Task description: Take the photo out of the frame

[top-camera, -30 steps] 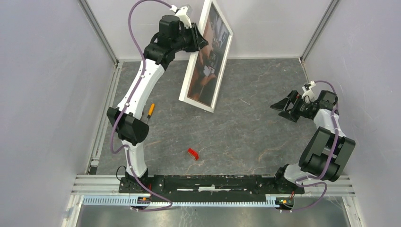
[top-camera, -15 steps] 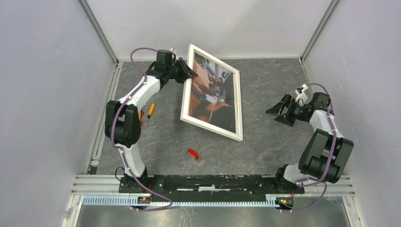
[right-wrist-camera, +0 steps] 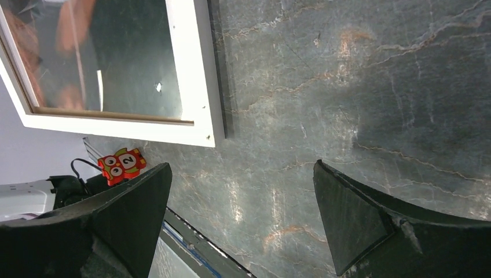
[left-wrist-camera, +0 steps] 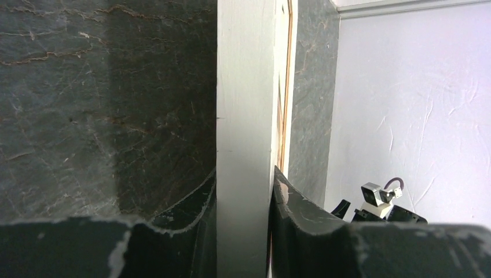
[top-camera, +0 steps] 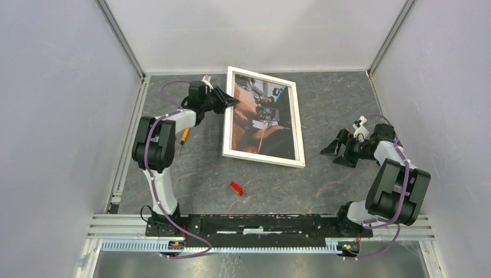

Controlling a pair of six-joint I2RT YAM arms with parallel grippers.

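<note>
Frame on table, red block nearby, orange screwdriver alongside

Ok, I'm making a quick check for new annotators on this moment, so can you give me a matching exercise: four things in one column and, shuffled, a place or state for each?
Things:
1. left gripper
2. right gripper
3. red piece
4. orange-handled tool

Places or states:
A. jaws wide apart, holding nothing
B. lying on the table between the frame and the arms' bases
C. jaws clamped on the frame's left edge
D. lying beside the left arm, left of the frame

Pairs: 1-C, 2-A, 3-B, 4-D.
</note>
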